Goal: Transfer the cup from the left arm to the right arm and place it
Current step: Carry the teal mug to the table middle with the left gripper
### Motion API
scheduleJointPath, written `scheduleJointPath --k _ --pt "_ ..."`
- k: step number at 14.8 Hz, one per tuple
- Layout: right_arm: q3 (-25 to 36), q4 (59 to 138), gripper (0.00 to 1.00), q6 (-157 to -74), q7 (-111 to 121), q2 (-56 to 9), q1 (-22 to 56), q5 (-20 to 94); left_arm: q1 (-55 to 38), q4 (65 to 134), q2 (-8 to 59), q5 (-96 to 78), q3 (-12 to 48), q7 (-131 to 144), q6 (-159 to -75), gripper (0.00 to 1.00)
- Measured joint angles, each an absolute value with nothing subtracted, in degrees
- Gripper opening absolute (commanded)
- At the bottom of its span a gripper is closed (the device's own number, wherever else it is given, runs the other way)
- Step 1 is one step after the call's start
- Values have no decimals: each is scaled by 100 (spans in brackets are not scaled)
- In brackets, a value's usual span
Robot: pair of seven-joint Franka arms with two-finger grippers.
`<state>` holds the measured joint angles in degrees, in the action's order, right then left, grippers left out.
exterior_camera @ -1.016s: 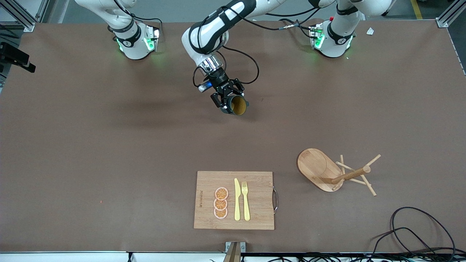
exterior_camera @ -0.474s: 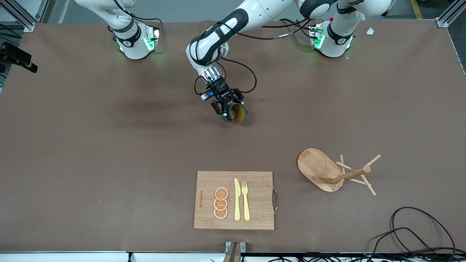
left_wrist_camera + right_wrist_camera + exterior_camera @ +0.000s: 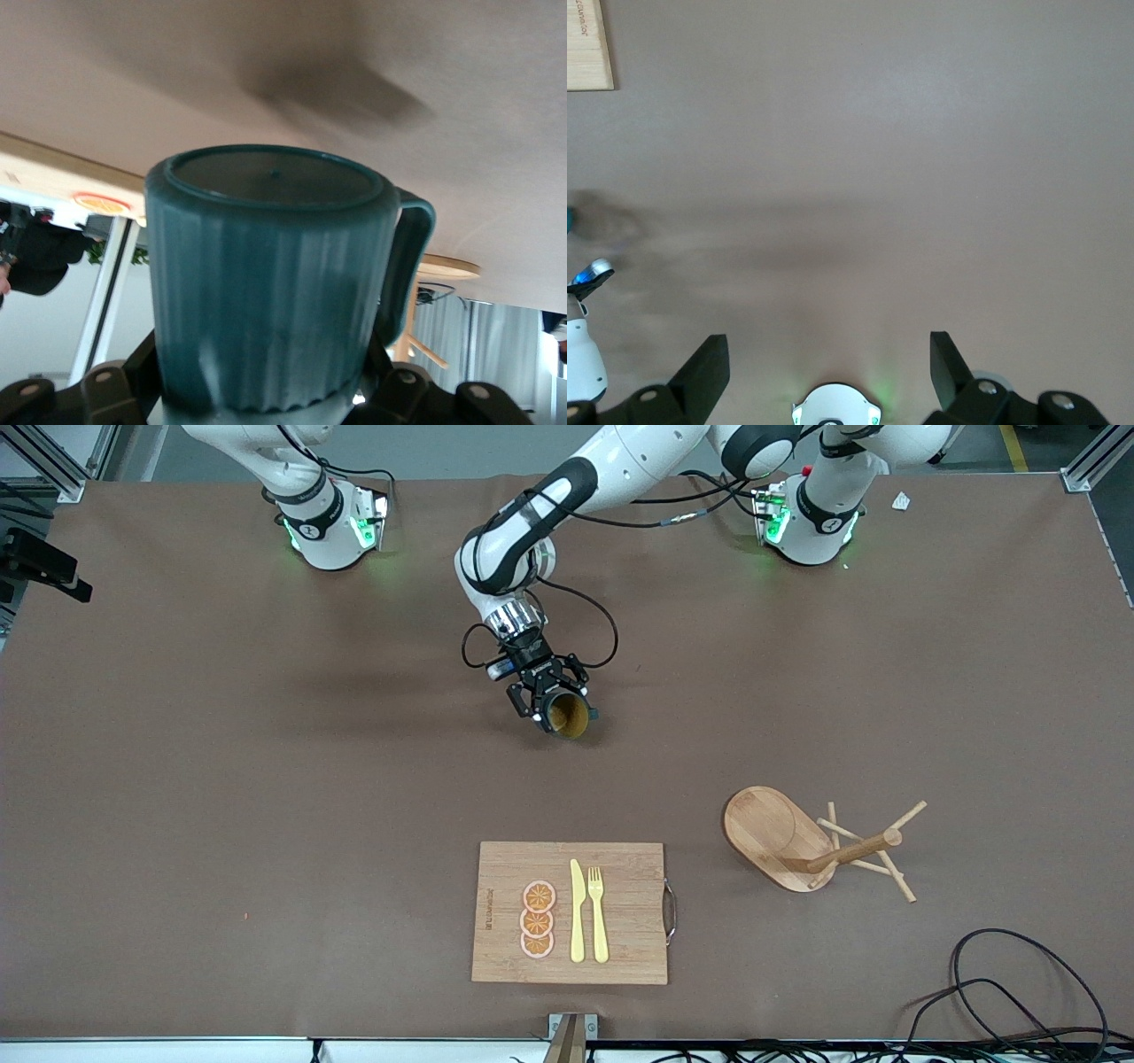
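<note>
The cup (image 3: 570, 716) is a dark teal ribbed mug with a mustard-yellow inside. It lies tilted with its mouth toward the front camera, over the middle of the table. My left gripper (image 3: 555, 707) is shut on its body. In the left wrist view the cup (image 3: 266, 283) fills the frame between my left gripper's (image 3: 266, 394) fingers, base outward and handle to one side. My right gripper (image 3: 827, 352) is open and empty, held high over the table by its own base, where the right arm waits. It shows at the left edge of the front view.
A wooden cutting board (image 3: 629, 903) with a yellow knife, a yellow fork and three orange slices lies near the front edge. A wooden peg rack (image 3: 802, 841) stands upright toward the left arm's end. Black cables (image 3: 1019, 992) lie at that front corner.
My left gripper has carried the cup lower and a little toward the cutting board, and the forearm has stretched out. The right arm has not moved.
</note>
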<state>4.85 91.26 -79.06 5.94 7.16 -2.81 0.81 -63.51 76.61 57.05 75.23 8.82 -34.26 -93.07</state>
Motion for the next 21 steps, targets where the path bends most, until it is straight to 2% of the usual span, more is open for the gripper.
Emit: scheduleJointPath --k 8,9,10,21 --pt "485 9126 100 -7907 594 714 -281 82 -6731 7597 5873 7588 797 -3667 -9307 53" --pt "485 9126 100 -7907 594 714 -281 82 -6804 7597 5882 7588 796 -3668 -9270 64" --pt "485 9126 100 -7907 594 714 -281 82 -6866 7597 5893 7588 796 -3667 -9225 100" --pt "485 9126 100 -7932 594 709 -281 85 -6961 7370 6012 7543 849 -3575 -9190 100"
